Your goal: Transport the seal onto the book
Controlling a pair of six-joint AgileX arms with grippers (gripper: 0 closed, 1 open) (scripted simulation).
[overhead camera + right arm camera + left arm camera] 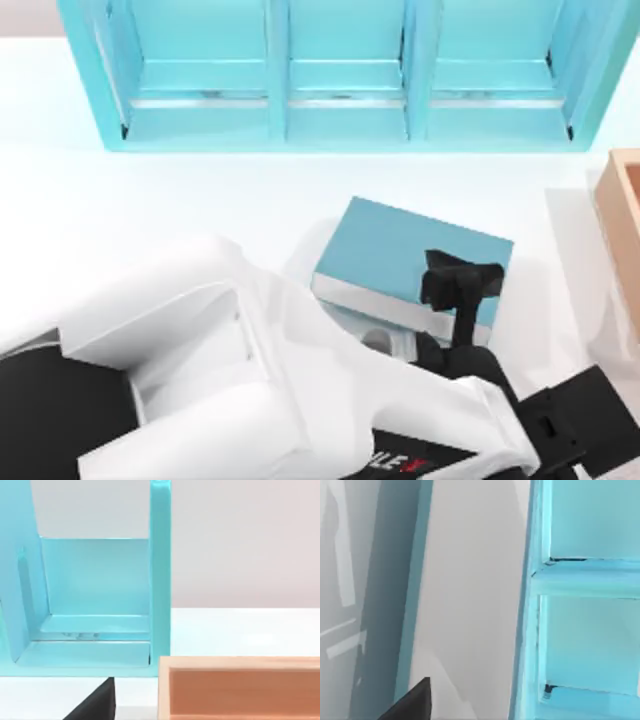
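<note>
Teal book [400, 255] sits center-right of the top view, just below the light-blue shelf [340, 70]. Left gripper [462, 282] hangs over the book's right end; can't tell if its fingers are spread or pinching anything, tbh. Can't make out the seal anywhere either. Imo, if it's being carried: lower straight, set it upright, well inside the cover edge. Right arm parked lower right.

White arm shells, black joints, black fingers [460, 280]
</note>
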